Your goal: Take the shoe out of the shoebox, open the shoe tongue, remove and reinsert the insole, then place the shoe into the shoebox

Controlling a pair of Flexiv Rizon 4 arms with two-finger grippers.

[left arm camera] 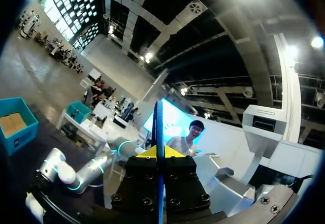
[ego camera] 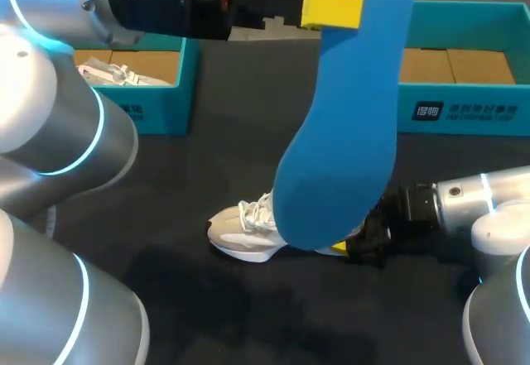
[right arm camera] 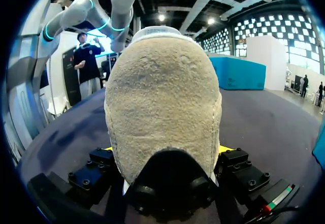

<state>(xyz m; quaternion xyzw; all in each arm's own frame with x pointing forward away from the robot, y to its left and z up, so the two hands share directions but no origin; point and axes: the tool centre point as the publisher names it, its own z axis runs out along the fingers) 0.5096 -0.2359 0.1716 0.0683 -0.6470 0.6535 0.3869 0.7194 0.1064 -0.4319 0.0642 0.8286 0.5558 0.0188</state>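
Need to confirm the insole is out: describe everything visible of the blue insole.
The insole is bright blue, smooth, thin and foot-shaped. It hangs lengthwise in the air, its upper end clamped in the left gripper, whose wrist view shows it edge-on. From the head view its broad lower end covers part of the pale shoe below; it appears clear of the shoe.

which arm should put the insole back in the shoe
Left: the left pincer grips the blue insole above the shoe, while the right pincer is shut on its heel.
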